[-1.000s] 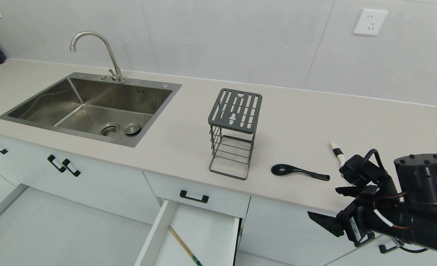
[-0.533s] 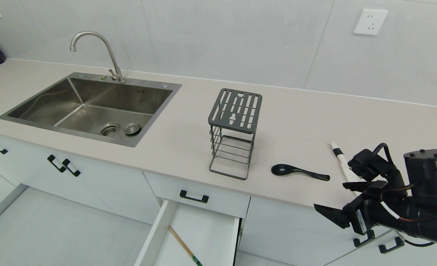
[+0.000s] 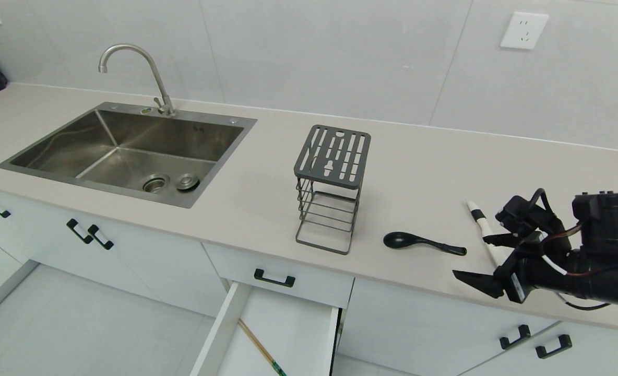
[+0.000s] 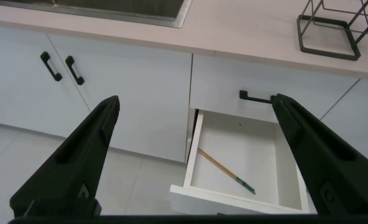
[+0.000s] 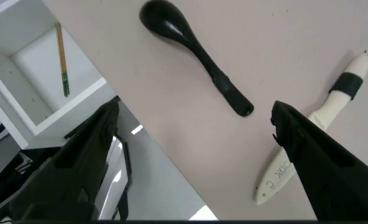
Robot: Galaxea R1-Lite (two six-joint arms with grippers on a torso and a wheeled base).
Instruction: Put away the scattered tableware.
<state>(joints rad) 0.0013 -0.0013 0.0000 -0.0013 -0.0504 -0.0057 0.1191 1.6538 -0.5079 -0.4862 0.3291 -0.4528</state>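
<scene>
A black spoon (image 3: 424, 244) lies on the beige counter (image 3: 418, 172) near its front edge, bowl toward the rack. To its right rests a white utensil with a black band (image 3: 480, 225). My right gripper (image 3: 470, 256) hangs open at the counter's front edge, just right of the spoon's handle and over the white utensil's near end. In the right wrist view, the spoon (image 5: 196, 56) and the white utensil (image 5: 314, 143) lie below the open fingers (image 5: 91, 162). My left gripper (image 4: 196, 99) is open in front of the open drawer (image 4: 190, 155), which holds chopsticks (image 4: 224, 171).
A dark wire rack (image 3: 332, 188) stands mid-counter, left of the spoon. A steel sink (image 3: 53, 151) with a faucet (image 3: 131, 62) is at the left. The open drawer (image 3: 220, 324) juts out below the rack, with chopsticks (image 3: 259, 344) inside. Cabinet handles (image 3: 536, 342) sit below the right arm.
My right gripper has shifted at about the same height toward the white utensil. Spoon, utensil and rack have stayed put.
</scene>
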